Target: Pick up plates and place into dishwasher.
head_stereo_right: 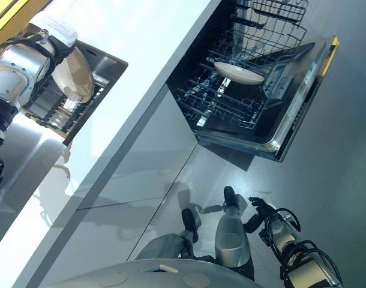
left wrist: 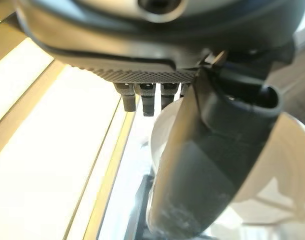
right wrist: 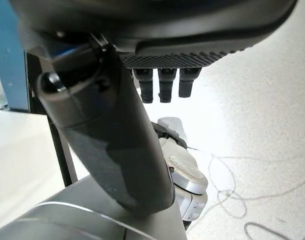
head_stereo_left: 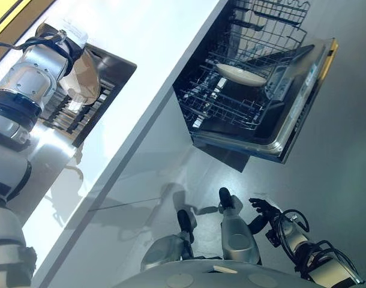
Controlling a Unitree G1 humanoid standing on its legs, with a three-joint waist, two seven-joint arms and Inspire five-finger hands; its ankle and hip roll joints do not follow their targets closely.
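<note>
Left hand: thumb and fingers open beside smooth round off-white plate, tilted over dark ribbed rack in steel sink, far side of white glossy desk from dishwasher. Left wrist view shows the open hand; eye views show part of plate. Right hand low by floor, fingers loosely spread, empty. Dishwasher open, door down; second oval plate tilted in wire basket.
</note>
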